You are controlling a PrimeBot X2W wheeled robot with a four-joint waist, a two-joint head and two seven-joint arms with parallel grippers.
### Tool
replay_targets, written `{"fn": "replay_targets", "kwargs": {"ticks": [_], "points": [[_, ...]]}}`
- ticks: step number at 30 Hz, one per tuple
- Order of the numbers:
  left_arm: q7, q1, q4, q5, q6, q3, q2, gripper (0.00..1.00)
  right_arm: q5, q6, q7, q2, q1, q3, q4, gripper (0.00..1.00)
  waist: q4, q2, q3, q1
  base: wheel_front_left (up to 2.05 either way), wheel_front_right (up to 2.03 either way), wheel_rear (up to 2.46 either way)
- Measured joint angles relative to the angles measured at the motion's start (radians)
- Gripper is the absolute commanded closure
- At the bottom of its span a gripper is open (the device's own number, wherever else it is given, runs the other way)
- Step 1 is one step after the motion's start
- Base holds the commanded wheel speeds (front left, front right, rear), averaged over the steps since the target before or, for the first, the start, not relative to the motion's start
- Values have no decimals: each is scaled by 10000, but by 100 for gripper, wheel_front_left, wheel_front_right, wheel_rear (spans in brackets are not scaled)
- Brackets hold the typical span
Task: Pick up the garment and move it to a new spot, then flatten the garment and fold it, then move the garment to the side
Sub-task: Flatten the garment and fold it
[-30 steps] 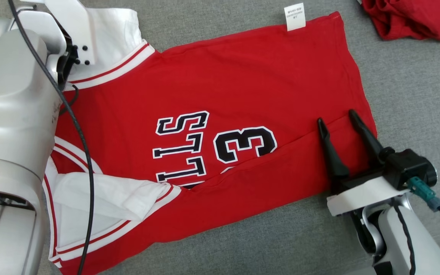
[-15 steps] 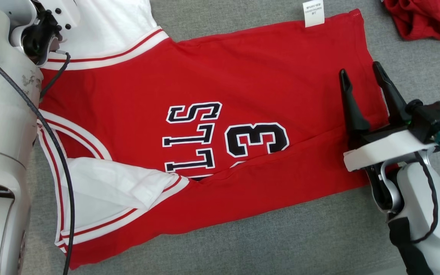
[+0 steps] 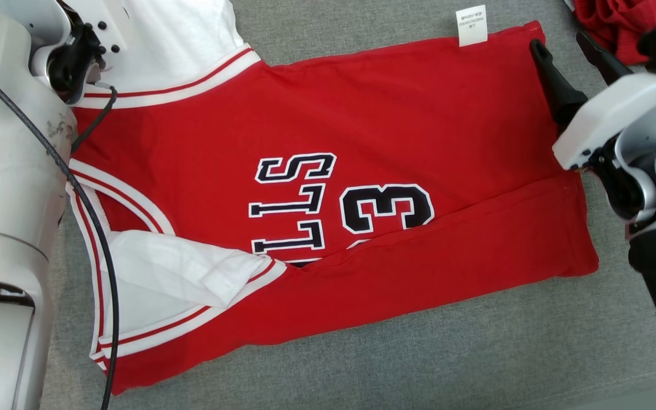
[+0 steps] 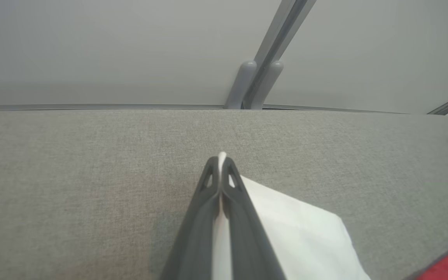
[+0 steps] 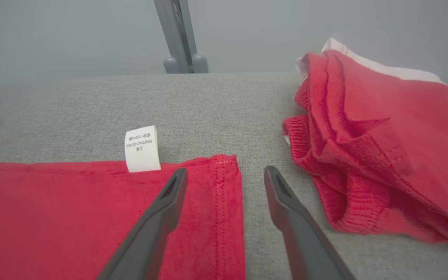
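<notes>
place: looks like a robot lab bench | surface: grey fabric-covered table (image 3: pixel 476 353) — wide, plain | far side: bare pale wall (image 4: pixel 91 46), grey metal frame strut (image 4: pixel 280 31) | far right: loose heap of red clothing (image 5: pixel 383 147)

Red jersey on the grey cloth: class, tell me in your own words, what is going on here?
A two-armed robot is folding a red basketball jersey with white sleeves, spread on a grey fabric surface. Its left gripper is shut on a white sleeve. Its right gripper is open, straddling the jersey's hem corner by the white care label. A crumpled red garment lies nearby.
</notes>
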Motion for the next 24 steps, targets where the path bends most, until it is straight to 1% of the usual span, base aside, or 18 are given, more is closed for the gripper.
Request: {"fn": "replay_targets", "kwargs": {"ticks": [5,8,12,13,14,15,17,18,19,22,24], "points": [[88,109,-201,-88,-12,-221,59,100,343,0,1375,-79,-851,272,642,0,88,0,37,0,0,0,0],[134,110,-293,-163,-12,-370,54,100,512,0,1806,-56,-1341,395,1030,0,174,0,84,0,0,0,0],[188,120,-380,-199,-12,-529,59,100,458,0,2337,-25,-1806,550,1781,0,287,0,134,0,0,0,0],[194,120,-401,-240,-13,-566,50,100,456,0,2408,-13,-1887,558,1910,7,314,0,147,0,0,0,0],[213,120,-428,-255,-13,-608,48,100,437,0,2418,-4,-1986,594,2019,29,337,0,160,0,0,0,0],[240,124,-449,-268,-13,-662,52,100,385,0,2489,10,-2088,640,2127,44,354,0,169,0,0,0,0],[265,147,-489,-336,-13,-748,58,100,374,0,2535,54,-2227,744,2220,67,369,0,166,0,0,0,0],[265,170,-512,-355,-13,-782,59,100,343,0,2602,58,-2279,825,2253,67,374,0,162,0,0,0,0],[265,187,-525,-376,-13,-807,65,100,322,0,2623,52,-2318,878,2295,100,380,0,157,0,0,0,0],[265,290,-527,-453,-13,-895,105,100,309,0,2754,23,-2414,1034,2439,100,388,0,126,0,0,0,0],[130,296,-591,-497,-13,-941,111,100,267,0,2602,-13,-2451,1070,2433,100,395,0,105,0,0,0,0]]}}
